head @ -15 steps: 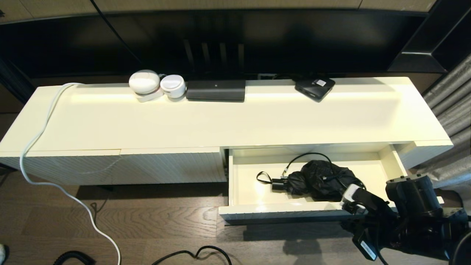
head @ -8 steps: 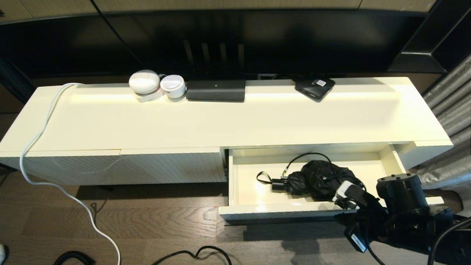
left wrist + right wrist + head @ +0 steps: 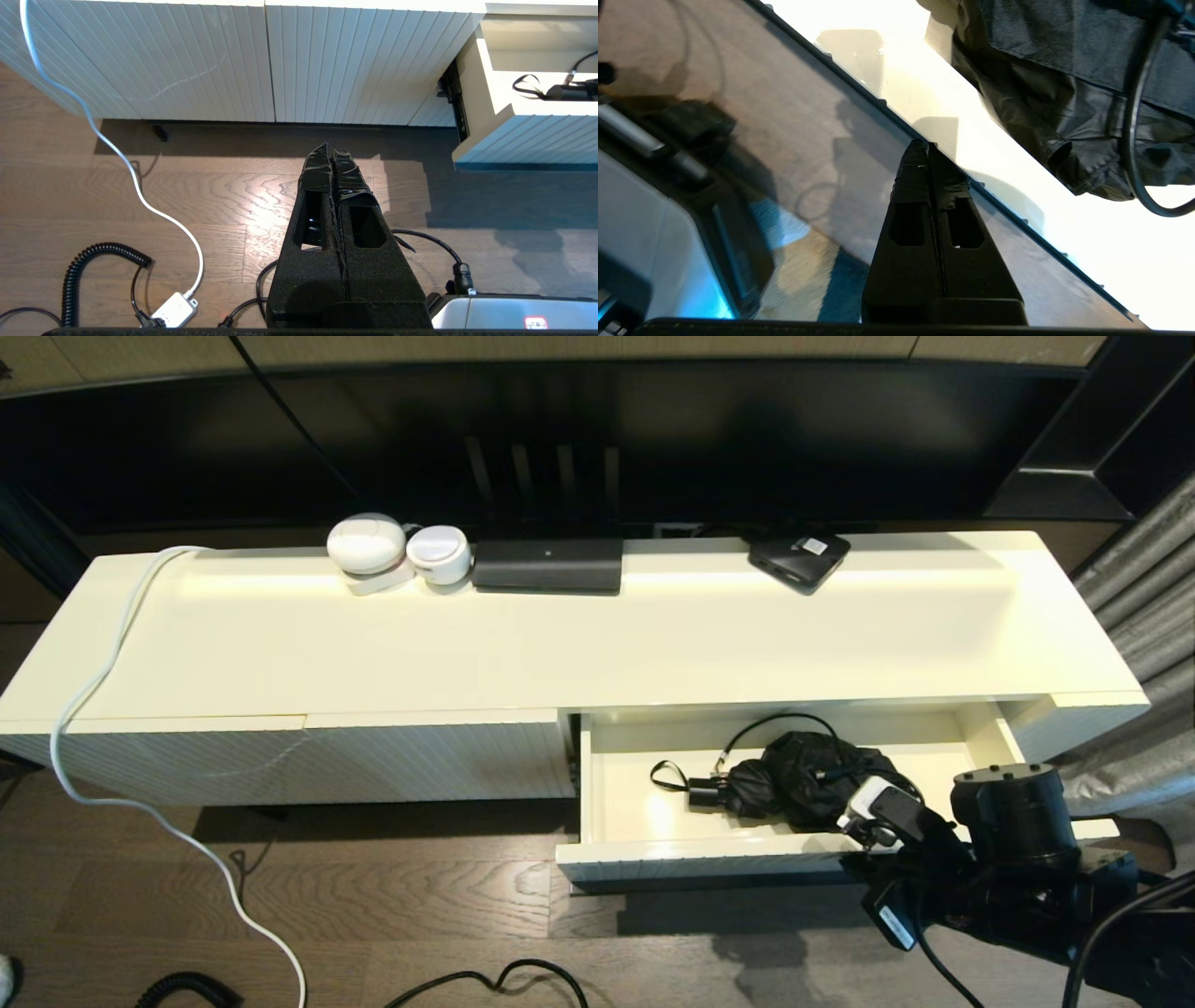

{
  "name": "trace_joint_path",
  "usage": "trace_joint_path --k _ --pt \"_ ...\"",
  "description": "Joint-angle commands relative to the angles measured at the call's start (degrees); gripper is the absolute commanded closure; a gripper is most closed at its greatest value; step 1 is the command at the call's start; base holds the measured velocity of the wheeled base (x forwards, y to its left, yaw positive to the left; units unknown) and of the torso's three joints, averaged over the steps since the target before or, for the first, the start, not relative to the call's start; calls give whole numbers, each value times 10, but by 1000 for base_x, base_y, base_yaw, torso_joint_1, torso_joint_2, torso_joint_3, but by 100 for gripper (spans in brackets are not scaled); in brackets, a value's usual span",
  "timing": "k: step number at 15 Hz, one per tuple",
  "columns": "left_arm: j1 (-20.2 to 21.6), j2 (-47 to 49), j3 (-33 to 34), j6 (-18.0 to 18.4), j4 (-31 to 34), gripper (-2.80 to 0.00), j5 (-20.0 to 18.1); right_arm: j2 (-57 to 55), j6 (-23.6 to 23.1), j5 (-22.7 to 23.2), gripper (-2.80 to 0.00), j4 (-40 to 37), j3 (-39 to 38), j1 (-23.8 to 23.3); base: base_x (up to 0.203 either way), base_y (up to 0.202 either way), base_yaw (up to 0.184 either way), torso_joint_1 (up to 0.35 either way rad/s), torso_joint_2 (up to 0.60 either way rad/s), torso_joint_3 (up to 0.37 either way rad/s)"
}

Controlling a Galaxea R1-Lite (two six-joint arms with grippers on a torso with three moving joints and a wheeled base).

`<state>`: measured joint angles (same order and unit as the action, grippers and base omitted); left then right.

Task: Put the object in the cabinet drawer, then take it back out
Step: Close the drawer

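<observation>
With the umbrella (image 3: 803,789) lying in the drawer (image 3: 653,863), we are pressing our closed right gripper (image 3: 928,147) at its front edge, seemingly pushing it shut next.

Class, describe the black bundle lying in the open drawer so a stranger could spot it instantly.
Find the long cream cabinet; its right-hand cabinet drawer stands open. Inside lies a folded black umbrella, the only crumpled fabric thing there, with a wrist loop at its handle end.
</observation>
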<state>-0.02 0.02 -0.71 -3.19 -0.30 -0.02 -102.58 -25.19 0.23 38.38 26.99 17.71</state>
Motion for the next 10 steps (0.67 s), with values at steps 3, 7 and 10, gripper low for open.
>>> trace_joint_path --k 3,7,10 --pt "0 1 0 -1 0 0 -1 -6 -1 -16 0 7 18 1 0 0 0 0 0 0" --pt "-1 1 0 -1 0 0 -1 -31 0 -16 0 6 47 0 0 0 0 0 0 0" --pt "-1 1 0 -1 0 0 0 -45 0 -16 0 7 69 0 0 0 0 0 0 0"
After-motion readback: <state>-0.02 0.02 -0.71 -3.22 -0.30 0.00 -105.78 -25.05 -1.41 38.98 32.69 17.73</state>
